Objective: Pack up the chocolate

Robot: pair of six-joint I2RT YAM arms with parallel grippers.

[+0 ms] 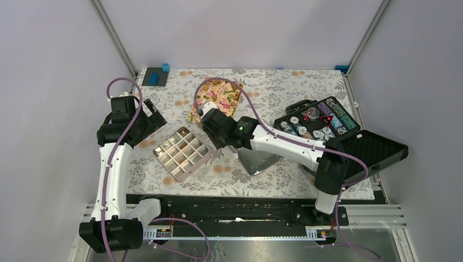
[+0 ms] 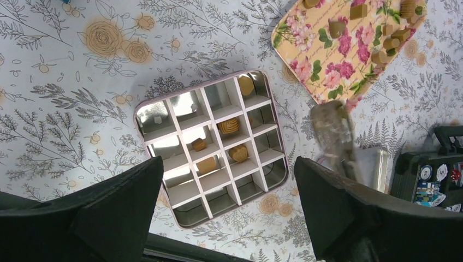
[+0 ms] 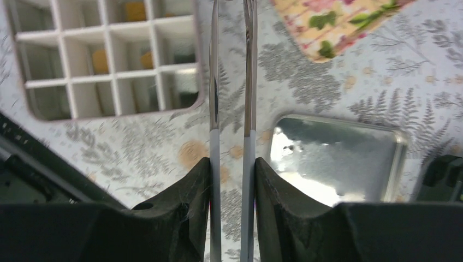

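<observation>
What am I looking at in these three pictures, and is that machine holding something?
Two robot arms work at a table. One picture looks down from above; the other two come from wrist cameras. On the table: a divided tin holding a few chocolates, a shiny lid, a flowered tray with more, and an open case of chips. The right gripper pinches metal tongs; whether they carry anything is unclear. The left gripper hangs open and empty near the tin.

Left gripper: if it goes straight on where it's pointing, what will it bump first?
Most likely the divided tin, lying right ahead between the fingers of the open left gripper. Depth is hard to judge from here.
</observation>
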